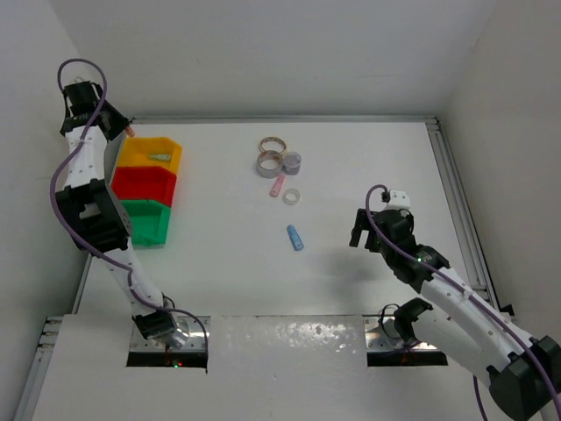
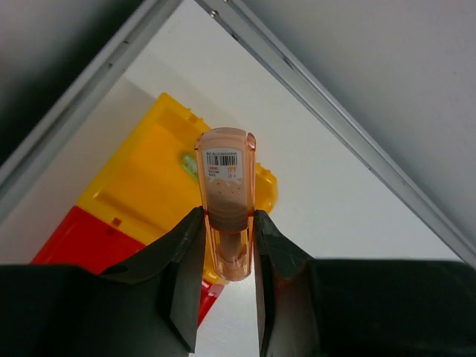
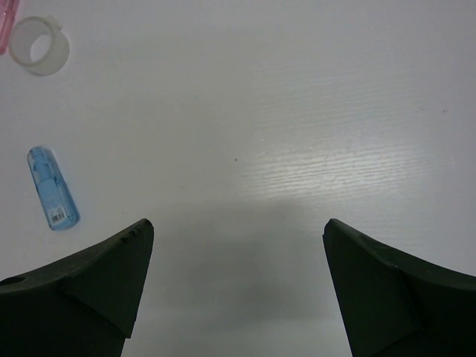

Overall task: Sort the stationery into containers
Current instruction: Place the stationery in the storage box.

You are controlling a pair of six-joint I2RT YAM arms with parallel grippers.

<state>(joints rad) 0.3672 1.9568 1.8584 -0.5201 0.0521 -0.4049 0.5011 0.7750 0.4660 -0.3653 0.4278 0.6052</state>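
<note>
My left gripper (image 2: 227, 223) is shut on an orange stick (image 2: 227, 193) and holds it above the back of the yellow-orange bin (image 2: 141, 186); it shows at the far left in the top view (image 1: 125, 132). A green stick (image 1: 159, 157) lies inside the yellow-orange bin (image 1: 140, 154). The red bin (image 1: 145, 185) and green bin (image 1: 145, 221) stand in front of it. A blue stick (image 1: 295, 238) and a pink stick (image 1: 276, 186) lie mid-table, with a white ring (image 1: 290, 196) and tape rolls (image 1: 273, 153). My right gripper (image 3: 238, 230) is open and empty over bare table, right of the blue stick (image 3: 53, 188).
A metal rail (image 1: 460, 202) runs along the table's right edge and another along the back (image 2: 335, 126). White walls enclose the table on three sides. The white ring (image 3: 39, 45) lies at the top left of the right wrist view.
</note>
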